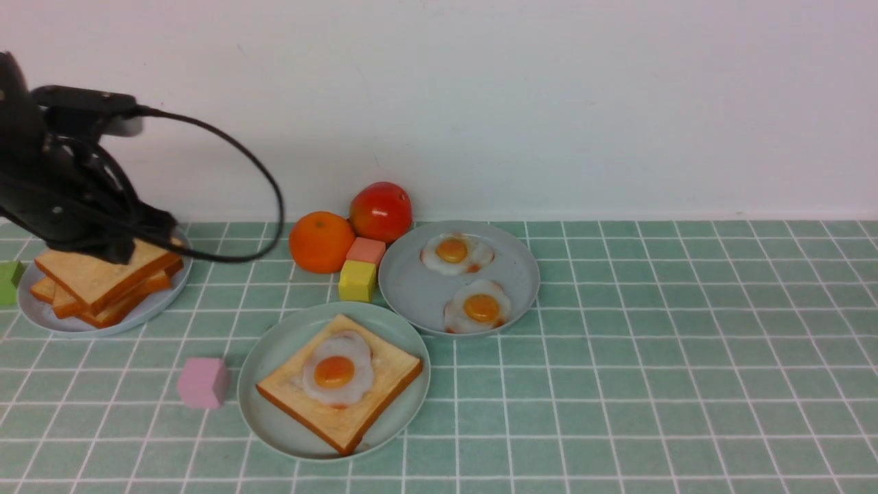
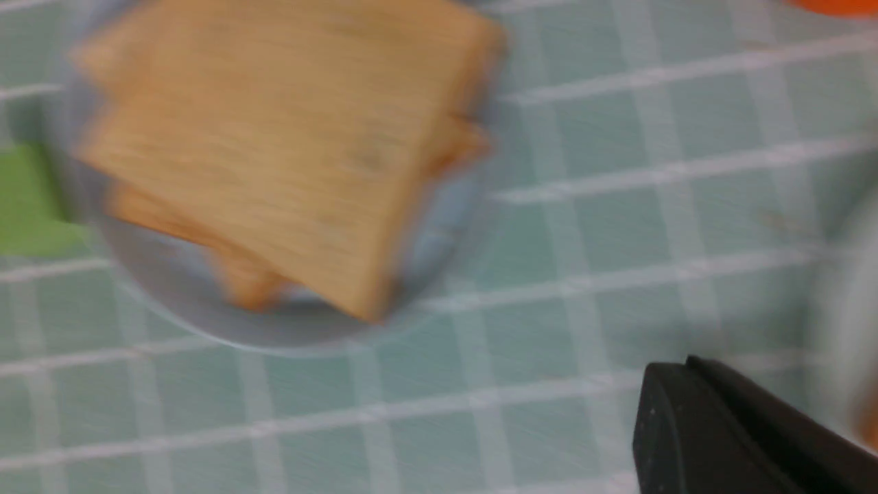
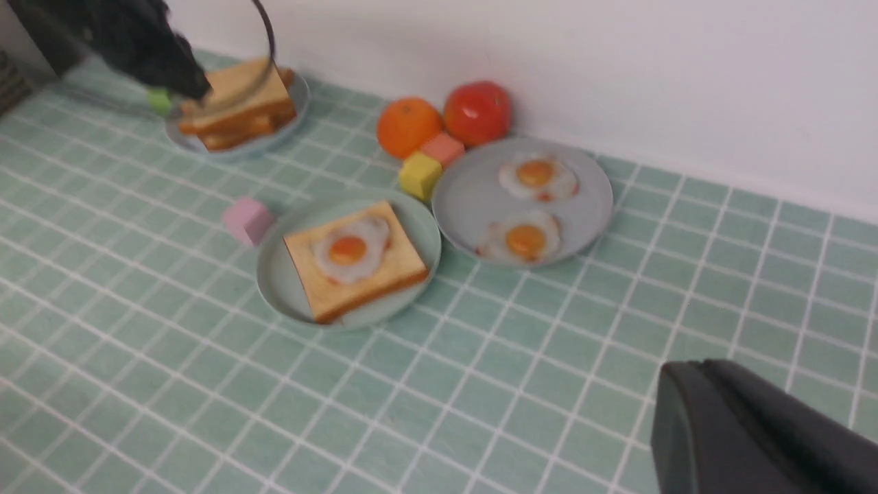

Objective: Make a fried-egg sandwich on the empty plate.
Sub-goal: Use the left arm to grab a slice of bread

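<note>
Three round plates sit on a surface [image 1: 651,377] of pale green tiles with white grout, in front of a white wall. The largest, a shallow mint-green plate [image 1: 274,357] with a low rim, lies nearest the camera, a little left of centre. On it rests one square toast slice [image 1: 387,367], golden-brown with a darker orange crust, turned cornerwise. A white fried egg [image 1: 337,370] with an orange yolk lies on top of it. No second slice covers the egg, so the sandwich is open-faced.

Just behind and to the right, touching or nearly touching its rim, a grey-blue plate [image 1: 411,288] holds two more fried eggs [image 1: 456,252] [image 1: 478,307]. At far left, another grey-blue plate [image 1: 68,322] carries a stack of toast slices [image 1: 103,281]. The black left arm reaches over that stack. In the left wrist view, which is blurred, the left pincer [image 2: 675,384] is pressed together above the toast on that plate, not touching it. The right pincer [image 3: 682,377] is likewise closed on nothing, above the tiles well to the right of the plates.

An orange [image 1: 321,241] and a red fruit [image 1: 381,211] stand by the wall. A salmon cube [image 1: 365,251] and a yellow cube [image 1: 357,280] sit beside them. A pink cube [image 1: 203,382] lies just left of the mint-green plate, and a green cube [image 1: 8,281] lies at the left edge.
</note>
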`<move>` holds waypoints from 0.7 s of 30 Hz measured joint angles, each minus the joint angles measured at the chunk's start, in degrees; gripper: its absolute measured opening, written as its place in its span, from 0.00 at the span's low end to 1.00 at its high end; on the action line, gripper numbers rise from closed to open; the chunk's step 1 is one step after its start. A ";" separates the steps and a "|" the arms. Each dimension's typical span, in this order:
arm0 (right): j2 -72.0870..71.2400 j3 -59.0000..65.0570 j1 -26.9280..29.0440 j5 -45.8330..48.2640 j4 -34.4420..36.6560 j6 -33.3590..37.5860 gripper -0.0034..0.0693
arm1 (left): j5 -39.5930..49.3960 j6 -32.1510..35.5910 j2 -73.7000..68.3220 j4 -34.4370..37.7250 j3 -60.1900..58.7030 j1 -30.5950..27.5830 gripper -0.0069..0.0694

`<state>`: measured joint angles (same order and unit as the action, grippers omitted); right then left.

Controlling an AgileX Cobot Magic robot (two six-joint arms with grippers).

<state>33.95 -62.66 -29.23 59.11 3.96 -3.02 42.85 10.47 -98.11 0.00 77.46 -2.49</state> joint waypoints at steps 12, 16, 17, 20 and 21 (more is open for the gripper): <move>0.30 1.09 0.00 -2.81 1.38 0.00 0.06 | -3.58 15.90 -10.64 -3.27 5.22 -3.80 0.56; 0.33 1.26 0.00 -3.77 2.83 0.00 0.06 | -6.75 16.23 -12.87 -4.10 5.35 -3.80 0.71; 0.33 1.60 0.00 -4.11 2.92 0.00 0.06 | -7.32 16.23 -13.77 -4.32 5.35 -3.80 0.73; 0.33 2.33 0.00 -4.32 3.22 0.00 0.06 | -7.63 16.23 -15.69 -4.76 5.35 -3.80 0.74; 0.33 2.63 0.00 -4.56 3.77 0.00 0.06 | -7.77 16.24 -16.24 -5.17 5.35 -3.80 0.74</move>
<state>34.28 -60.03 -29.23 54.55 7.73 -3.02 35.07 26.71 -114.35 -5.17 82.81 -6.29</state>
